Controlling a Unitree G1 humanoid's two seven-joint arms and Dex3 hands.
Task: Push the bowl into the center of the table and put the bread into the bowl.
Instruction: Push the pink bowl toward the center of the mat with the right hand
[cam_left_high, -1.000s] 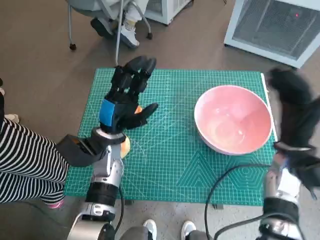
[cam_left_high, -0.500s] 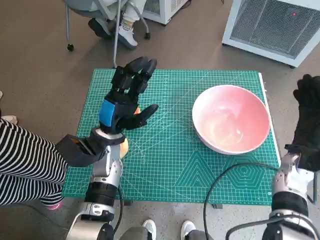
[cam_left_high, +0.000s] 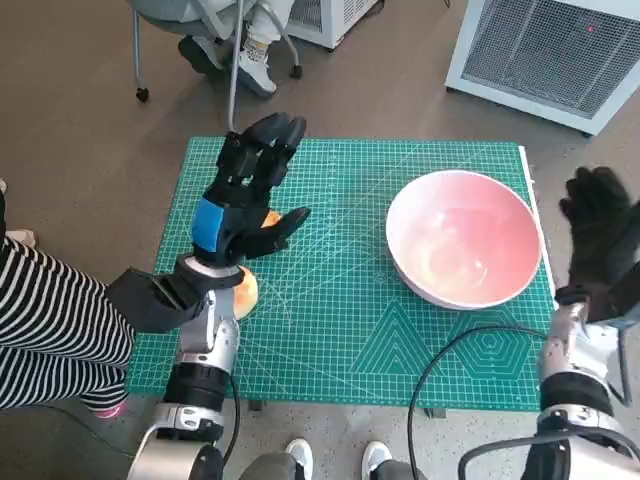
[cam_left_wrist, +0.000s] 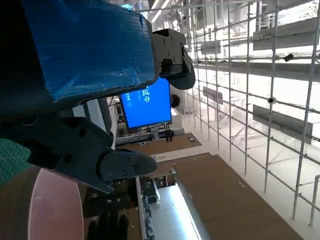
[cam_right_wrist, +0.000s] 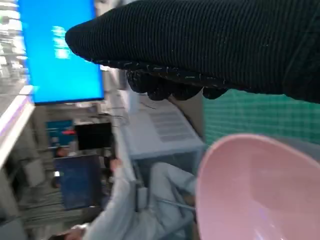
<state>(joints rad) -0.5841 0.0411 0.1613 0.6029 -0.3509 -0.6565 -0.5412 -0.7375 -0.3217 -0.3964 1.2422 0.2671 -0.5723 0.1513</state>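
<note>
Bowl (cam_left_high: 465, 239) is sitting empty toward the counter's (cam_left_high: 340, 330) right edge, not yet centered. Right hand (cam_left_high: 603, 237) is hovering just outside it, fingers spread, holding nothing, placed for an inward push. Bread (cam_left_high: 248, 290) is lying partly hidden under the raised, empty, open-fingered left hand (cam_left_high: 243, 212).

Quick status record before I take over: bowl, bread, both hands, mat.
bowl: pink bowl, empty, upright on the right part of the mat, not yet centred
bread: orange-tan piece, mostly hidden under the left forearm, near the mat's left edge
left hand: raised, fingers spread, holds nothing
right hand: open, beside the bowl's right rim, apart from it
mat: green cutting mat covering the table
</note>
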